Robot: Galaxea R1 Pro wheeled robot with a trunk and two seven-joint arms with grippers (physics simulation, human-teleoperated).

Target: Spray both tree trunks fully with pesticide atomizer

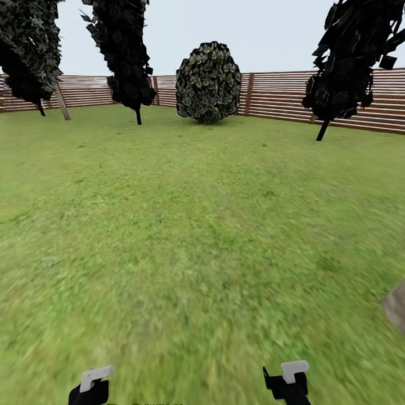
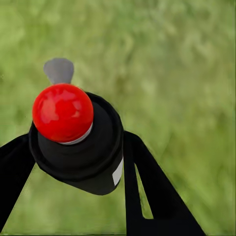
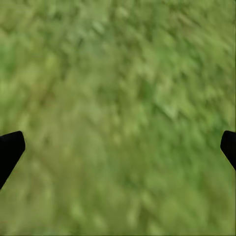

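Atomizer (image 2: 76,142) w/ red top sits clamped in my left claw (image 2: 78,162), so pickup's done. Right claw (image 3: 118,147) spread wide, empty, over lawn (image 1: 185,236). No spraying yet; bare trunk (image 1: 62,104) far off by fence (image 1: 292,93).

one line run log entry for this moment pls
phase: crossing lawn | left gripper: shut on pesticide atomizer | right gripper: open, nothing held | ahead: fence, round bush
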